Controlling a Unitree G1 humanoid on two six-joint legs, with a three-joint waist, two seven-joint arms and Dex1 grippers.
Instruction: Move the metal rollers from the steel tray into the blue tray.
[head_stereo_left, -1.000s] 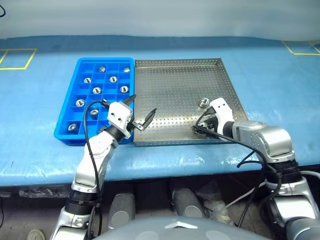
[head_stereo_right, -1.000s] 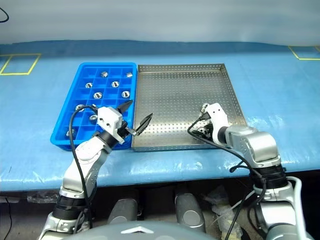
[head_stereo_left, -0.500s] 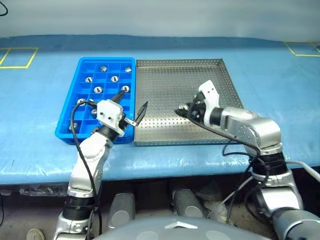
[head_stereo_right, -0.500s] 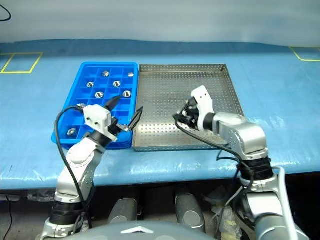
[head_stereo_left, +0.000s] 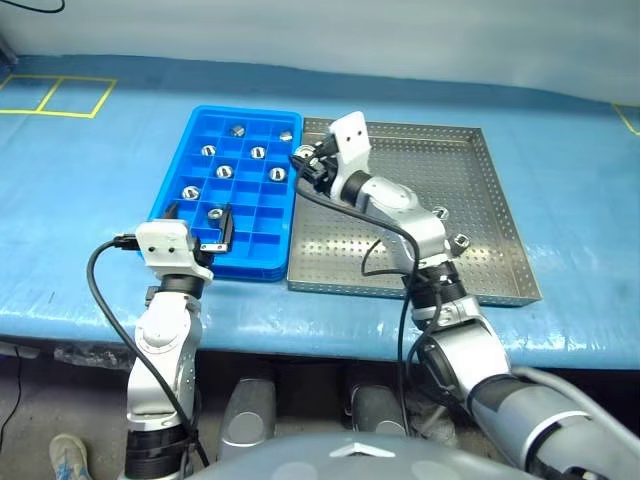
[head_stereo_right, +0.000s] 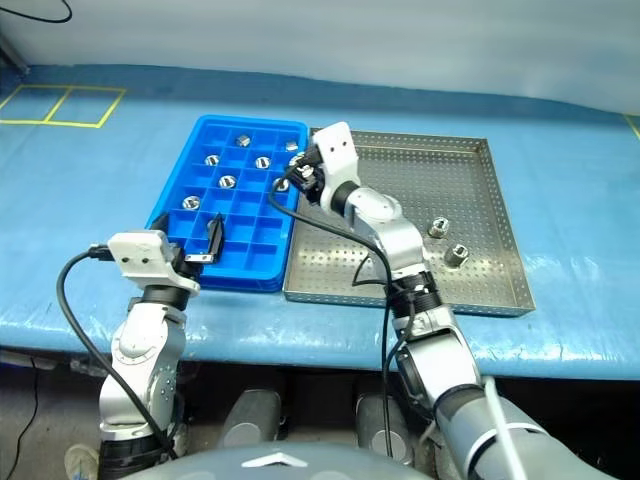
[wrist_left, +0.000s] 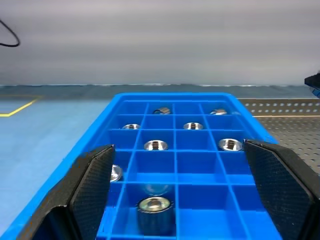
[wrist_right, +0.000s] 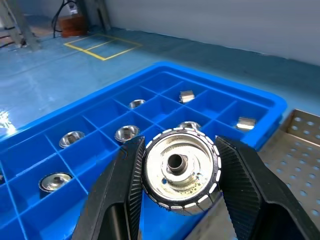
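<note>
Your right gripper pinches a roller over the seam between the blue tray and the steel tray, toward the far end. Two rollers lie in the steel tray's right half; several sit in blue compartments. Your left gripper hangs spread wide at the blue tray's near edge, holding nothing.

Open steel tray centre — two rollers right.

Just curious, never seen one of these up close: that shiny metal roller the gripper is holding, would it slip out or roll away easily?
The metal roller looks like solid metal, so probably heavy for its size and stiff. Its ridged rim suggests it wouldn't slip easily, and the right gripper clamps it on both sides. Being round, it would likely roll if laid sideways; those in the blue tray sit in separate compartments.
</note>
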